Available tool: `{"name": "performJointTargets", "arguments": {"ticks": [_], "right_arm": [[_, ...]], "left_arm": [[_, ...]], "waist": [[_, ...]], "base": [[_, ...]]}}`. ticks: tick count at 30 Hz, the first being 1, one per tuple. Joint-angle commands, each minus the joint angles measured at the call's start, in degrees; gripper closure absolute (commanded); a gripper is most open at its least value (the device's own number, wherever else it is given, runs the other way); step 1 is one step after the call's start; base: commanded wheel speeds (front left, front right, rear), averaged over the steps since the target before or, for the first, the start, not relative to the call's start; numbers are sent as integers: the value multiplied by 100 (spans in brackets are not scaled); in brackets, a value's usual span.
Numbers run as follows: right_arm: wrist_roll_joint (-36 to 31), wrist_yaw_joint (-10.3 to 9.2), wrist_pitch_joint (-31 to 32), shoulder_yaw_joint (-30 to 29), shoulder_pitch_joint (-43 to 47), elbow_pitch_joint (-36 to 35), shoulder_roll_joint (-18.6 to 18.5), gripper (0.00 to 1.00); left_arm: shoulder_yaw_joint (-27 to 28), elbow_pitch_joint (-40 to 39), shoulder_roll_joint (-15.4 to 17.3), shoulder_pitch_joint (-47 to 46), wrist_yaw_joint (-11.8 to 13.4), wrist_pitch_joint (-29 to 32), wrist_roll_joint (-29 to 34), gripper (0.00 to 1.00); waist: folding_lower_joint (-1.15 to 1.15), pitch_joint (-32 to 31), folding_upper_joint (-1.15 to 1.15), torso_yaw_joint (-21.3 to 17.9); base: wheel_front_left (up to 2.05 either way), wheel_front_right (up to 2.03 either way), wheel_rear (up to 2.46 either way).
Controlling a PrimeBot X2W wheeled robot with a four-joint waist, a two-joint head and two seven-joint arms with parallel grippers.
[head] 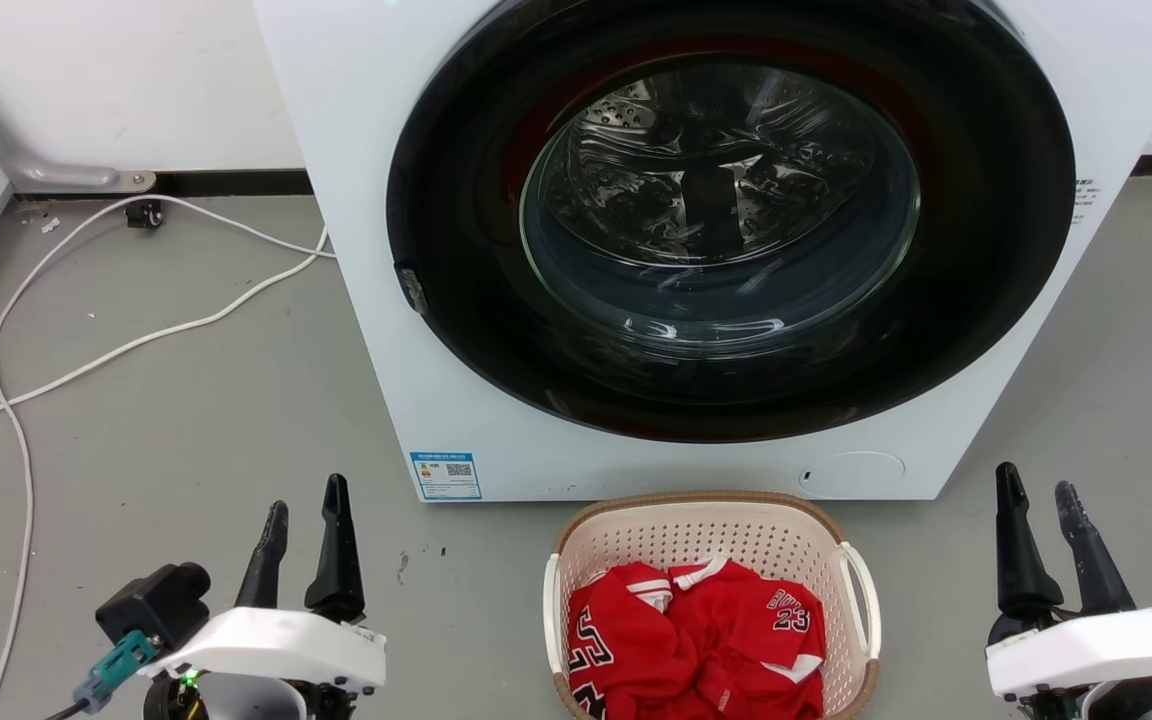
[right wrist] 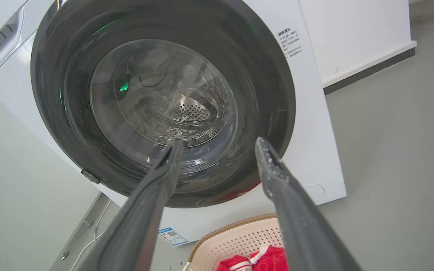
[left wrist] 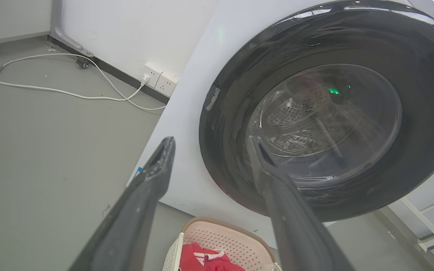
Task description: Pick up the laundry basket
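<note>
The cream laundry basket (head: pixel 841 625) with a brown rim and white side handles sits on the grey floor at the bottom centre of the head view, directly in front of the washer. Red jerseys (head: pixel 696 640) lie inside it. Its far rim also peeks into the left wrist view as the basket (left wrist: pixel 236 241) and into the right wrist view as the basket (right wrist: pixel 236 235). My left gripper (head: pixel 304 515) stands open well to the basket's left, empty. Equally empty, my right gripper (head: pixel 1039 495) is open off to the basket's right. Neither touches the basket.
A white front-loading washer (head: pixel 366 300) with a shut dark round door (head: pixel 726 220) stands just behind the basket. White cables (head: pixel 136 345) trail across the floor at the left, running to wall sockets (left wrist: pixel 160 81). Bare grey floor lies on both sides of the basket.
</note>
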Motion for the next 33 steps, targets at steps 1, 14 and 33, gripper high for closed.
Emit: {"name": "performJointTargets", "arguments": {"ticks": [1,14,33], "right_arm": [[-239,1,-65,5,18,-117,-18,0],[-1128,1,-263,9,112,-182,-20,0],[-2174,1,-514,23,227,-208,-23,0]], "left_arm": [[-25,-85,17,11,22,-67,212,0],[-112,-110,18,84,44,-265,1075,0],[-176,-70,20,162,59,-517,2050,0]], "waist": [[0,-1,0,3],[0,7,0,9],[0,22,0,22]], "base": [[0,0,0],[0,0,0],[0,0,0]]}}
